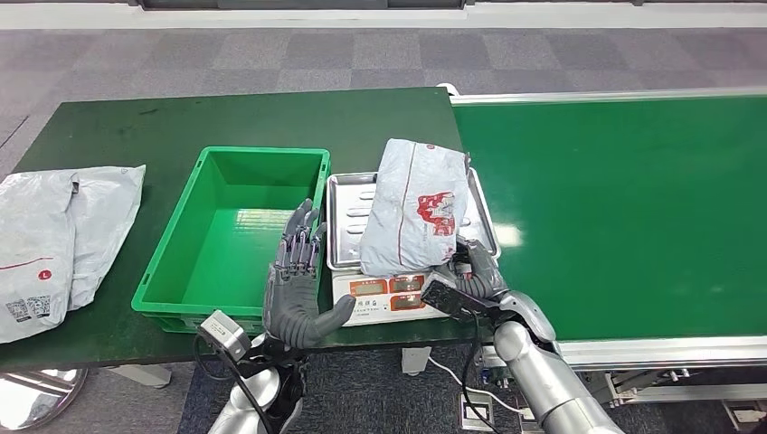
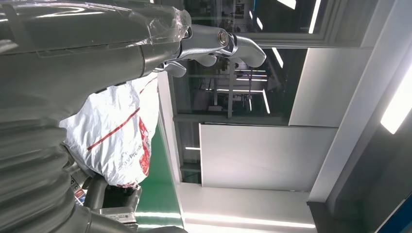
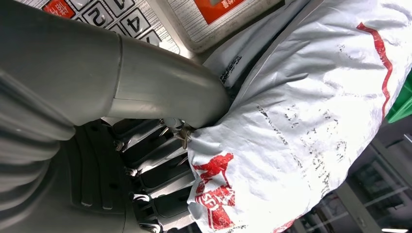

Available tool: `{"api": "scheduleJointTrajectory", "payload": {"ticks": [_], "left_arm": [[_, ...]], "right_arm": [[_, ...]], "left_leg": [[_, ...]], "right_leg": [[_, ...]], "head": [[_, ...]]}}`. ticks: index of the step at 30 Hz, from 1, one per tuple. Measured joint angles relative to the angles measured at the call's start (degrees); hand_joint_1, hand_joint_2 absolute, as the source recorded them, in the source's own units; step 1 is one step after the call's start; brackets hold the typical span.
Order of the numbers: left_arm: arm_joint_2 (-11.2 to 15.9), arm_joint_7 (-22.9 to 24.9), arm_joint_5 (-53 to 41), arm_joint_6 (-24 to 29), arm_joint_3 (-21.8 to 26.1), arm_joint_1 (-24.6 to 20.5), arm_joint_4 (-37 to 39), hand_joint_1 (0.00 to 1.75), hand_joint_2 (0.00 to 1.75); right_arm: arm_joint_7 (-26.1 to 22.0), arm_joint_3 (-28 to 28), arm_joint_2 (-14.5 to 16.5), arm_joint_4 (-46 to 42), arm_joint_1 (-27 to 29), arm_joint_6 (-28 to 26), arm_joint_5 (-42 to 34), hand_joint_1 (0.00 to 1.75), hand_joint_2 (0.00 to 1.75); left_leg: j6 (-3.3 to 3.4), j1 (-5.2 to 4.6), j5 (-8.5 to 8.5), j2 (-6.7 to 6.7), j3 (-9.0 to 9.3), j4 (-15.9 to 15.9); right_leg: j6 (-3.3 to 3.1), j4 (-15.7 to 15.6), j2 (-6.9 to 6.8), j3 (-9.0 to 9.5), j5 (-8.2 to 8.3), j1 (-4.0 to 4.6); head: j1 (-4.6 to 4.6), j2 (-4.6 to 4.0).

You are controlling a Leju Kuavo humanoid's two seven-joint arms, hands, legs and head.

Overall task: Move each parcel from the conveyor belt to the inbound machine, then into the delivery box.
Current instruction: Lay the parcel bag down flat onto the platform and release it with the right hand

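Held above the scale tray point(image 1: 348, 194), your grey poly parcel point(image 1: 418, 208) looks soft, light and slippery; judge the firm near edge the best hold. Your right hand point(image 1: 472, 276) pinches that edge at six o'clock. At nine o'clock, your left hand point(image 1: 297, 271) hovers, fingers spread, beside the green box point(image 1: 231, 231).

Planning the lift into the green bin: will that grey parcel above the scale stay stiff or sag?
The parcel is a crinkled plastic mailer, so it will likely sag. Its glossy film may slip. The right hand grips only one end, so the far end probably droops.
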Motion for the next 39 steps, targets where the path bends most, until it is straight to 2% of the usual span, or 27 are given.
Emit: {"api": "scheduleJointTrajectory", "payload": {"ticks": [3, 5, 7, 8, 10, 15, 21, 23, 25, 26, 27, 33, 38, 39], "left_arm": [[-0.01, 0.0, 0.0, -0.11, 0.0, -0.01, 0.0, 0.0, 1.75], [-0.05, 0.0, 0.03, -0.31, 0.03, -0.03, 0.01, 0.0, 1.75], [-0.1, 0.0, 0.08, -0.39, 0.17, -0.1, 0.05, 0.0, 1.75], [-0.15, 0.01, 0.1, -0.39, 0.25, -0.16, 0.08, 0.0, 1.75], [-0.25, 0.01, 0.14, -0.38, 0.33, -0.28, 0.13, 0.0, 1.75], [-0.43, 0.0, 0.16, -0.28, 0.37, -0.37, 0.15, 0.0, 1.75], [-0.44, 0.0, 0.15, -0.17, 0.37, -0.36, 0.15, 0.0, 1.75], [-0.38, 0.0, 0.03, -0.09, 0.41, -0.08, -0.18, 0.0, 1.75], [-0.31, 0.0, -0.41, -0.16, 0.49, 0.57, -0.67, 0.0, 1.75], [-0.31, 0.0, -0.62, -0.24, 0.51, 0.78, -0.77, 0.0, 1.75], [-0.31, 0.0, -0.82, -0.3, 0.54, 0.96, -0.83, 0.0, 1.75], [-0.31, 0.0, -1.01, -0.31, 0.72, 0.99, -0.83, 0.0, 1.75], [-0.31, 0.0, -1.14, -0.39, 0.85, 0.99, -0.69, 0.0, 1.75], [-0.32, 0.0, -1.13, -0.39, 0.85, 0.98, -0.62, 0.0, 1.75]], "right_arm": [[-1.8, 0.04, -0.03, -0.6, 0.44, -1.95, -1.47, 1.75, 1.75], [-7.7, -1.23, -0.1, -6.77, 3.25, -10.2, -6.19, 1.75, 1.75], [-12.7, -3.18, -0.05, -16.13, 5.85, -22.52, -10.5, 1.75, 1.75], [-13.26, -3.93, -0.02, -19.68, 6.3, -27.12, -11.38, 1.75, 1.75], [-12.76, -4.96, -0.12, -24.78, 6.8, -30.13, -11.9, 1.75, 1.75], [-11.58, -5.5, -0.25, -31.12, 8.47, -26.88, -11.4, 1.75, 1.75], [-10.51, -5.5, -0.25, -31.61, 8.51, -25.77, -10.91, 1.75, 1.75], [-2.04, -5.28, -0.46, -29.52, 7.47, -16.09, -7.79, 1.75, 1.75], [7.78, -4.54, -0.84, -22.83, 6.22, -1.62, -2.83, 1.75, 1.75], [9.01, -4.18, -0.96, -19.87, 5.98, 1.5, -1.63, 1.75, 1.75], [9.33, -3.85, -1.03, -17.2, 5.86, 3.29, -0.74, 1.75, 1.75], [9.54, -3.6, -1.07, -14.73, 5.5, 3.53, -0.53, 1.75, 1.75], [12.3, -1.93, -1.42, -11.68, 4.59, 10.68, 2.31, 1.75, 1.75], [11.65, -1.41, -1.46, -10.56, 4.3, 10.91, 2.38, 1.31, 1.75]], "left_leg": [[0.0, 0.0, 0.0, 0.04, 0.08, 0.02], [0.02, -0.02, 0.02, -0.1, -0.02, 0.03], [0.02, -0.03, 0.02, -0.17, -0.15, 0.02], [0.01, -0.03, 0.0, -0.12, -0.16, 0.02], [0.0, -0.03, -0.04, 0.06, -0.11, 0.01], [0.06, -0.06, -0.09, 0.24, -0.12, 0.0], [0.06, -0.06, -0.09, 0.24, -0.12, -0.01], [0.06, -0.05, -0.09, 0.3, -0.06, -0.02], [0.07, -0.04, -0.05, 0.25, -0.05, -0.02], [0.07, -0.05, -0.03, 0.21, -0.08, -0.01], [0.08, -0.05, -0.02, 0.16, -0.11, -0.01], [0.07, -0.05, -0.04, 0.18, -0.11, -0.01], [0.07, -0.05, -0.04, 0.21, -0.1, -0.01], [0.07, -0.05, -0.04, 0.21, -0.1, -0.01]], "right_leg": [[0.02, -0.01, 0.04, 0.02, 0.02, 0.0], [0.04, 0.01, -0.06, -0.03, 0.03, -0.02], [0.03, 0.03, -0.13, -0.11, 0.01, -0.03], [0.01, 0.03, -0.09, -0.13, 0.0, -0.03], [-0.03, 0.02, 0.02, -0.13, -0.03, -0.03], [-0.02, 0.0, 0.16, -0.15, -0.01, -0.04], [-0.02, 0.01, 0.15, -0.13, -0.02, -0.04], [-0.02, 0.01, 0.21, -0.11, -0.01, -0.02], [0.01, 0.01, 0.21, -0.09, 0.02, -0.02], [0.03, 0.02, 0.19, -0.09, 0.03, -0.02], [0.05, 0.03, 0.15, -0.1, 0.04, -0.03], [0.04, 0.02, 0.18, -0.12, 0.03, -0.03], [0.04, 0.02, 0.2, -0.12, 0.03, -0.02], [0.04, 0.02, 0.21, -0.12, 0.04, -0.02]], "head": [[-0.01, 0.0], [-0.01, 0.0], [-0.02, 0.0], [-0.03, 0.0], [-0.01, 0.0], [0.0, 0.0], [0.0, 0.0], [0.0, 0.0], [0.0, 0.0], [0.0, 0.0], [0.0, 0.0], [0.0, 0.0], [0.0, 0.0], [0.0, 0.0]]}}
